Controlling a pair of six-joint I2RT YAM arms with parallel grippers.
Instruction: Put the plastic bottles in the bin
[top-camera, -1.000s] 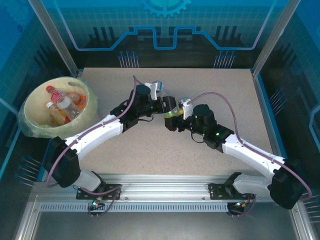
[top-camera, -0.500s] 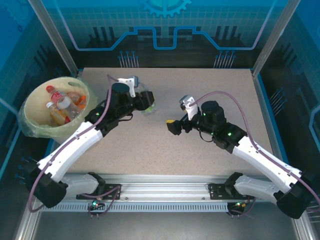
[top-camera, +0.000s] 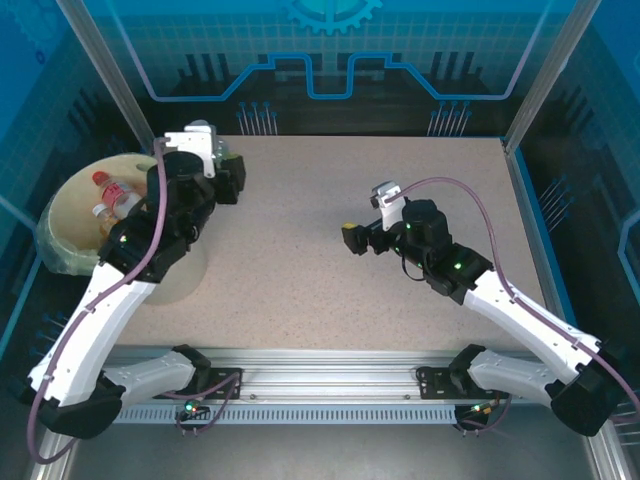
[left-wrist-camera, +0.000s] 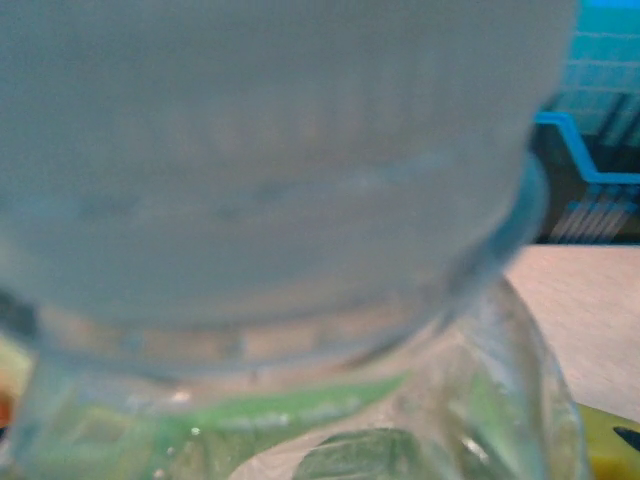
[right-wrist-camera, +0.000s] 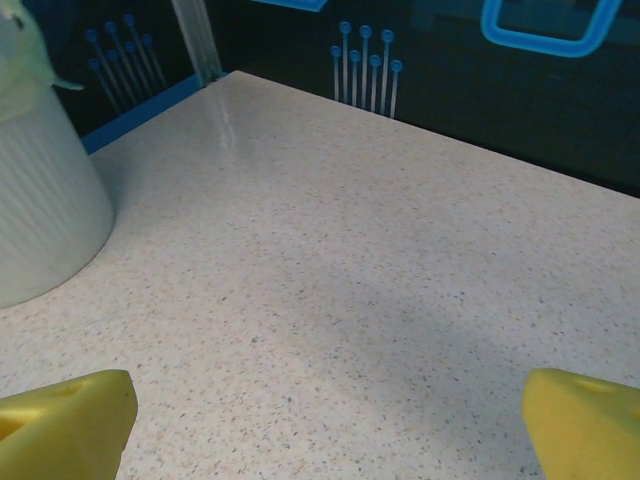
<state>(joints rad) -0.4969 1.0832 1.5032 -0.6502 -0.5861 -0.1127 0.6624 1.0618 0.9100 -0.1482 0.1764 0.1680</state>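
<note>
1 green-labelled bottle (left-wrist-camera: 300, 220) gripped in left pincer (top-camera: 226, 178), near bin (top-camera: 120, 163).

I see bottles (top-camera: 112, 200) in the bin (top-camera: 60, 262) | my left gripper (top-camera: 228, 182) just right of the bin, bottle (left-wrist-camera: 300, 180) between its jaws | right gripper (top-camera: 354, 240) well right of the bin

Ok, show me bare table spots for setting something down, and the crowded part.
Bare: the table from the left arm across to the right gripper, and the rear strip behind it. Crowded: the left edge, where the bin holds bottles.
</note>
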